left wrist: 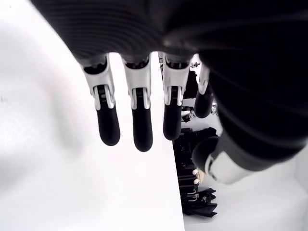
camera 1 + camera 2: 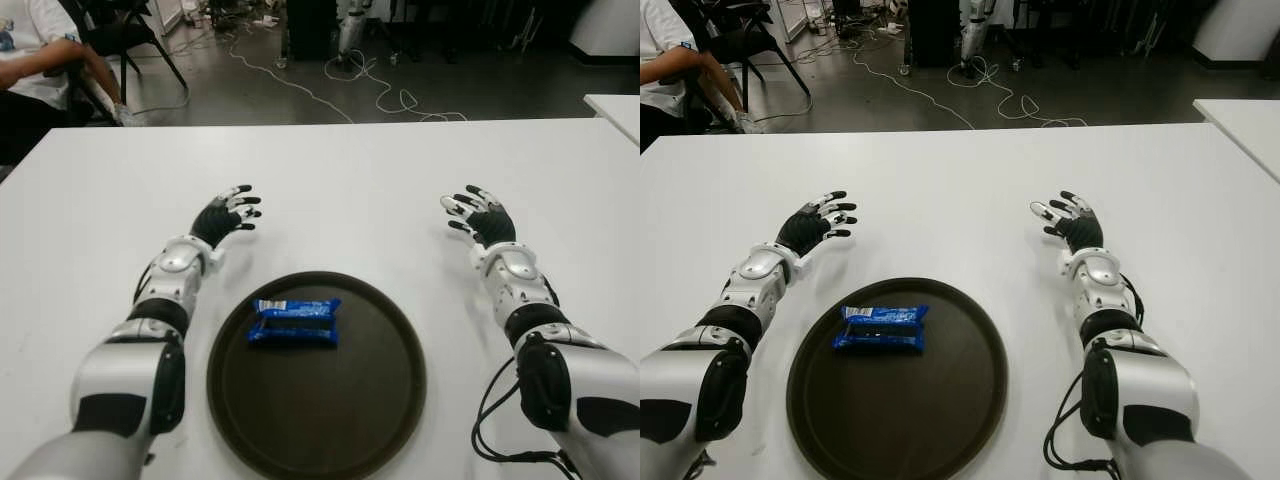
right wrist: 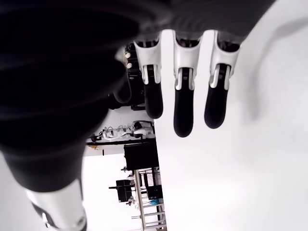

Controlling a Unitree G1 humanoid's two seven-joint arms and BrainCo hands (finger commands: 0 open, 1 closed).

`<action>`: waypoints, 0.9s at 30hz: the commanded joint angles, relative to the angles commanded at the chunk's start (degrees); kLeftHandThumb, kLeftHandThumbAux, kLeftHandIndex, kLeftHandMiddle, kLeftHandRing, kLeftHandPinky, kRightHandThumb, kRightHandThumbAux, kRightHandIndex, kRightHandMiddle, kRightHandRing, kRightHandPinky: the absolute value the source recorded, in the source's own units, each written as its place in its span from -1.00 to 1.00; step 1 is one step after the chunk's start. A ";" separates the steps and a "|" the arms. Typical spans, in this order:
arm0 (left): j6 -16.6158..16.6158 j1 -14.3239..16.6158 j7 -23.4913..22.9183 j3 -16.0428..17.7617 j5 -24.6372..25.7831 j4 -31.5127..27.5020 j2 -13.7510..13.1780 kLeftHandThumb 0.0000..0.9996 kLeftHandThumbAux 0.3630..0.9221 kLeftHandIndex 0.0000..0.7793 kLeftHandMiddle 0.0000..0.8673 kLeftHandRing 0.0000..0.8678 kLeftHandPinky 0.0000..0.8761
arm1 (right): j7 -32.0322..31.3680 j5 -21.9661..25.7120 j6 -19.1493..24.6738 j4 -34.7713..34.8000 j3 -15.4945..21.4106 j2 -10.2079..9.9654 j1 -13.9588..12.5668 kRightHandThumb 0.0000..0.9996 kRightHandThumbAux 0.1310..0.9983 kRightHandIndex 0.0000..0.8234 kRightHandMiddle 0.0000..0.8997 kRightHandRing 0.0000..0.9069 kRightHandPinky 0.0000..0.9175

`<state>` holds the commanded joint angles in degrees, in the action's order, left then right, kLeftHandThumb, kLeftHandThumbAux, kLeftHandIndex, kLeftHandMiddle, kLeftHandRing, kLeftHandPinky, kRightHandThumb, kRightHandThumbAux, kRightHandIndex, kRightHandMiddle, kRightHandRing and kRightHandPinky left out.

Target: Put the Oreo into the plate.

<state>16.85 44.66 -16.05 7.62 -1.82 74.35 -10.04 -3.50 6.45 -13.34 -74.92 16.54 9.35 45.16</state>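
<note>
A blue Oreo pack lies flat inside the dark round plate, toward its far left part. My left hand hovers over the white table beyond the plate's left side, fingers spread and holding nothing. My right hand shows beyond the plate's right side, likewise spread and empty. Both wrist views show straight fingers over bare table with nothing in them.
The white table stretches to a far edge, with dark floor and loose cables behind it. A seated person is at the far left. Another white table corner shows at the far right.
</note>
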 joint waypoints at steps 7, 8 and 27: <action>0.31 -0.03 0.40 -0.44 -0.40 0.02 -0.14 -1.00 0.03 -0.64 -0.49 -0.42 -0.33 | 1.20 0.04 -1.25 0.04 0.29 -0.32 -0.22 -1.00 0.50 -0.54 -0.36 -0.29 -0.19; 0.33 -0.02 0.43 -0.50 -0.44 0.01 -0.18 -1.00 0.03 -0.64 -0.49 -0.42 -0.33 | 1.53 -0.05 -1.73 0.06 0.27 -0.35 -0.31 -1.00 0.49 -0.54 -0.36 -0.29 -0.20; -1.06 0.40 0.12 0.03 0.17 0.10 -0.44 -1.00 0.03 -0.63 -0.50 -0.44 -0.37 | 8.54 -4.57 -5.65 -0.14 -2.45 -0.45 -0.46 -1.00 0.46 -0.49 -0.36 -0.30 -0.22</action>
<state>15.80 45.06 -15.93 7.66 -1.65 74.44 -10.48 5.04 1.88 -18.99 -75.06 14.09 8.90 44.70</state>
